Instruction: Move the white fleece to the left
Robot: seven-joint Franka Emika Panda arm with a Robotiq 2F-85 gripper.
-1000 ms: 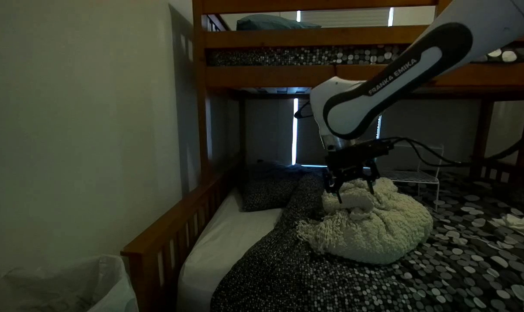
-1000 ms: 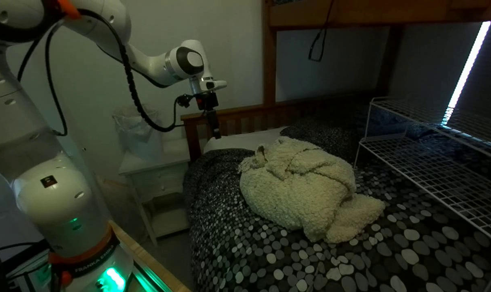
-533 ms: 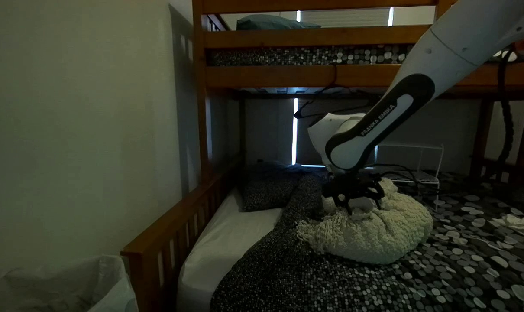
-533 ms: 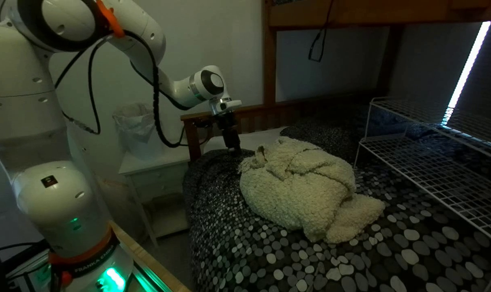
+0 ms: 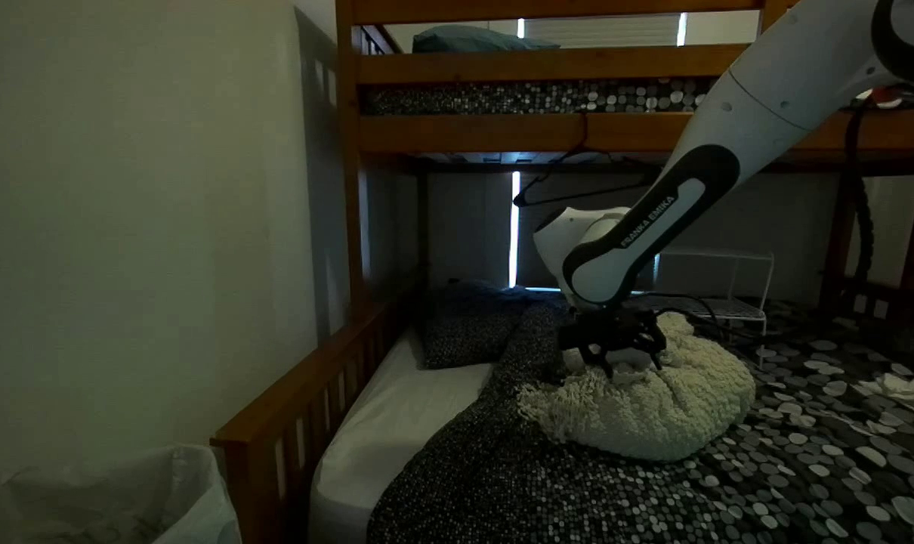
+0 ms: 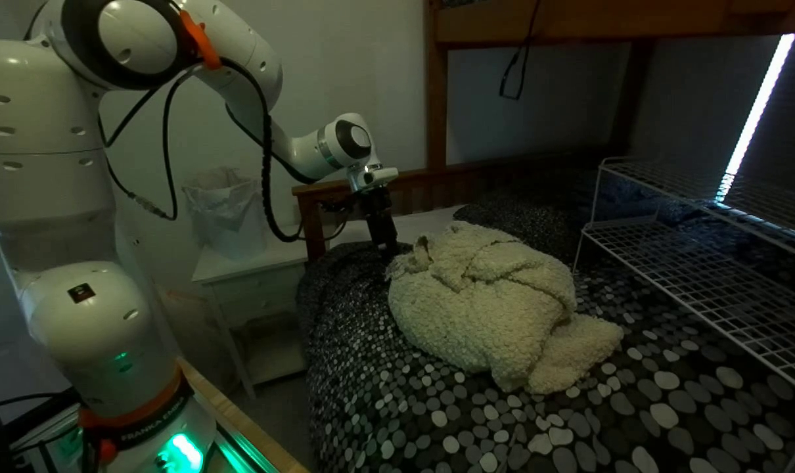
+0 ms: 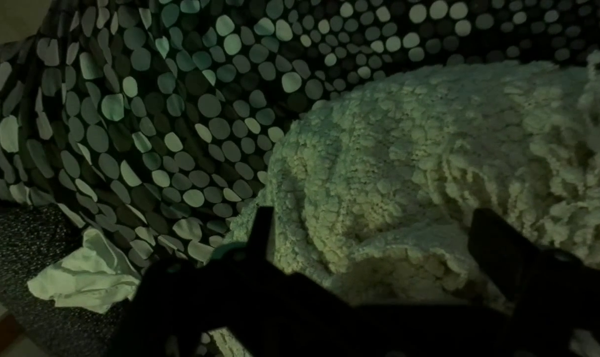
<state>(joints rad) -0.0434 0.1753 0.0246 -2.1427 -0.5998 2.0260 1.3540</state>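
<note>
Dim bedroom: We look in on a wooden bunk bed (image 5: 464, 134), a bright strip of light (image 6: 755, 118) cutting down the dark background.
White fleece (image 6: 483, 302): Heaped on the dotted duvet (image 6: 384, 401) of the lower bunk, it lies just beside and below the tool (image 5: 633, 369) in both exterior views and shows between its fingers (image 7: 498, 253) in the wrist view.
Tool: The two fingers stand apart, aimed downward over the fleece's folds; whether their tips touch it, we cannot tell.
Wire rack (image 6: 713, 279): White, it stands on the duvet near the fleece.
White arm (image 5: 759, 106): Reaching in from the upper right of an exterior view, it blocks part of the rack behind.
Dark pillow (image 5: 464, 340): Left of the fleece in an exterior view, it lies beside a pale sheet (image 5: 396, 431) that shows between duvet and slatted rail (image 5: 306, 381).
Dark hanger (image 5: 578, 198): We see it hanging from the upper bunk in both exterior views.
White table (image 6: 259, 292): It stands off the bed's end, a lined bin (image 6: 232, 226) on top.
Counted around the bed: We make it one fleece, one tool, two fingers, one arm, one rack, one hanger, one bin, one white table and, on the upper bunk, one teal pillow (image 5: 472, 39).
</note>
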